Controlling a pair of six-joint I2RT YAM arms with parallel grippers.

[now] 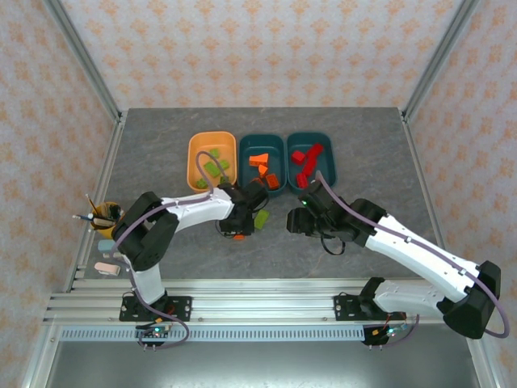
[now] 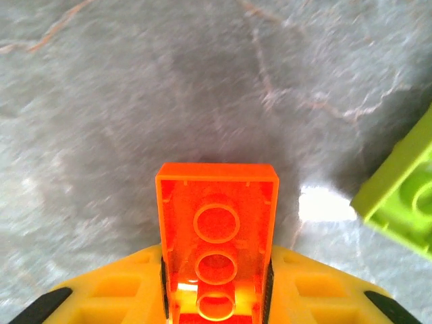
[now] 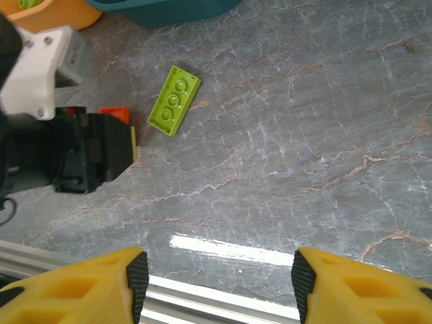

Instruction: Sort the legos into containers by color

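Orange is the brick (image 2: 216, 223) clenched between the yellow fingers of the left gripper (image 2: 216, 287). Its hollow underside faces the wrist camera and its far end sticks out past the fingertips, seen against the grey marbled table (image 2: 101, 101). A lime green brick (image 2: 398, 196) lies loose on the table at about 3 o'clock from that claw, apart from the fingers. From above, the left gripper (image 1: 235, 230) sits at 6 o'clock of the tubs, with the lime green brick (image 1: 261, 219) just beside it at 2 o'clock. The right gripper (image 3: 216, 280) is released, with bare table between its fingers; the lime green brick (image 3: 174, 100) lies studs-down at 11 o'clock from it, well apart. Farther back, the light orange tub (image 1: 212, 136) holds green pieces, the middle teal tub (image 1: 261, 136) orange ones, and the right teal tub (image 1: 309, 135) red ones.
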